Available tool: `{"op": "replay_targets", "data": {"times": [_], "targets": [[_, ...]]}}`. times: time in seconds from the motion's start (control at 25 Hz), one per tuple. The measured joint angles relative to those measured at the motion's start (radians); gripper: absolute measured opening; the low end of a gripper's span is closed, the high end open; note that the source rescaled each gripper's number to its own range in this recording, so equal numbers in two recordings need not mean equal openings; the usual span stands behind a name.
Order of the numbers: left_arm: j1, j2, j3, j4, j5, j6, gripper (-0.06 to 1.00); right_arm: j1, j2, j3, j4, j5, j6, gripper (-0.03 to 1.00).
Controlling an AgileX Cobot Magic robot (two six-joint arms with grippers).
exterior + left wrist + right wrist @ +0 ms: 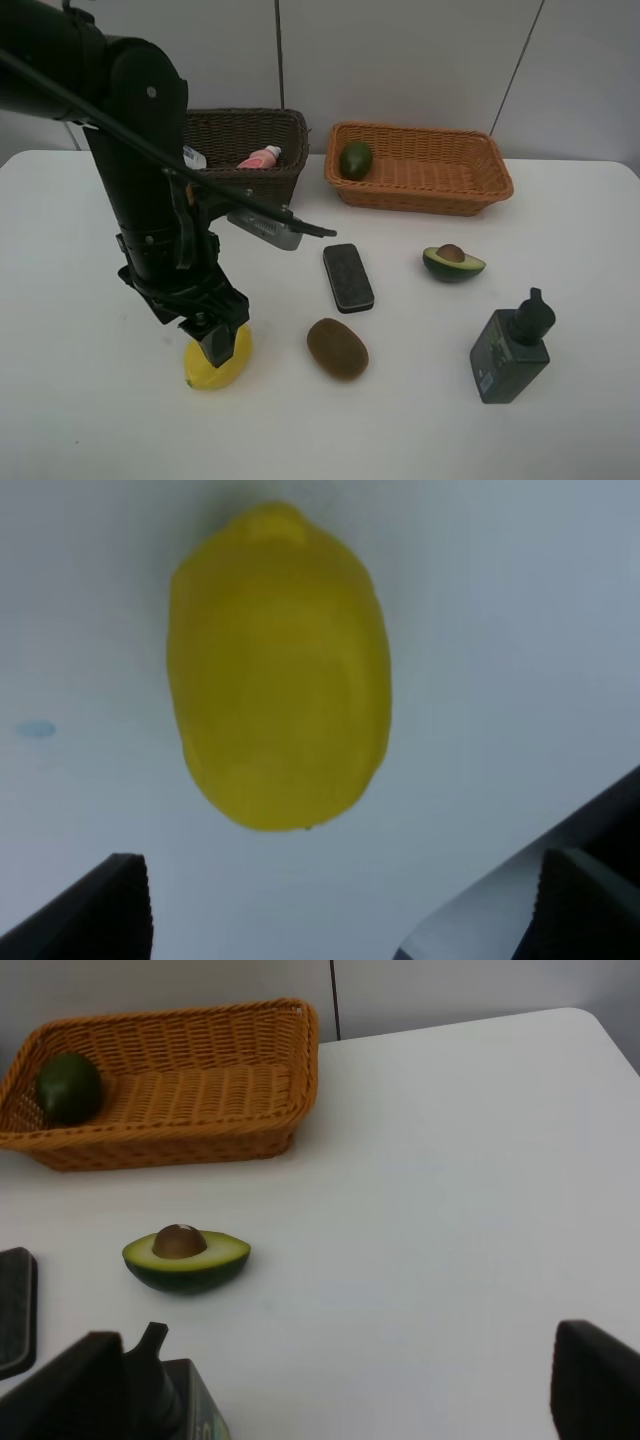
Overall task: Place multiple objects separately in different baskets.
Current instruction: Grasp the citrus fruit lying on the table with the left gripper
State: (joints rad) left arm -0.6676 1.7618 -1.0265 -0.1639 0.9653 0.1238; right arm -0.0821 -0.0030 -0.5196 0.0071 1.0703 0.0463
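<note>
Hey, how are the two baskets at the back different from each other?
The dark brown basket is partly hidden behind the left arm; the orange-tan basket is in full view. The dark brown basket holds a pink bottle; the orange-tan basket holds one green fruit. Both are rectangular woven wicker.

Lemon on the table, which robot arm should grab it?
Left, probably. The left gripper hangs right above the lemon with jaws open. The right gripper looks at the halved avocado and pump bottle; no lemon shows in its view.
</note>
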Motion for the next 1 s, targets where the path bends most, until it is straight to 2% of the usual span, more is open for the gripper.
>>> {"op": "replay_targets", "data": {"times": [0.32, 0.64, 0.68, 0.72, 0.76, 0.8, 0.84, 1.0], "targets": [[0.0, 0.148, 0.0, -0.006, -0.126, 0.012, 1.0, 0.0, 0.0, 0.0, 0.0, 0.0, 0.0, 1.0], [0.0, 0.245, -0.001, -0.006, -0.139, 0.016, 0.99, 0.0, 0.0, 0.0, 0.0, 0.0, 0.0, 1.0], [0.0, 0.245, -0.001, -0.006, -0.139, 0.016, 0.97, 0.0, 0.0, 0.0, 0.0, 0.0, 0.0, 1.0], [0.0, 0.245, -0.001, -0.006, -0.139, 0.015, 0.9, 0.0, 0.0, 0.0, 0.0, 0.0, 0.0, 1.0], [0.0, 0.245, -0.001, -0.006, -0.139, 0.014, 0.77, 0.0, 0.0, 0.0, 0.0, 0.0, 0.0, 1.0], [0.0, 0.245, -0.001, -0.004, -0.139, 0.008, 0.58, 0.0, 0.0, 0.0, 0.0, 0.0, 0.0, 1.0], [0.0, 0.245, -0.001, -0.003, -0.139, 0.0, 0.56, 0.0, 0.0, 0.0, 0.0, 0.0, 0.0, 1.0], [0.0, 0.245, -0.006, 0.011, -0.137, -0.018, 0.56, 0.0, 0.0, 0.0, 0.0, 0.0, 0.0, 1.0]]}}
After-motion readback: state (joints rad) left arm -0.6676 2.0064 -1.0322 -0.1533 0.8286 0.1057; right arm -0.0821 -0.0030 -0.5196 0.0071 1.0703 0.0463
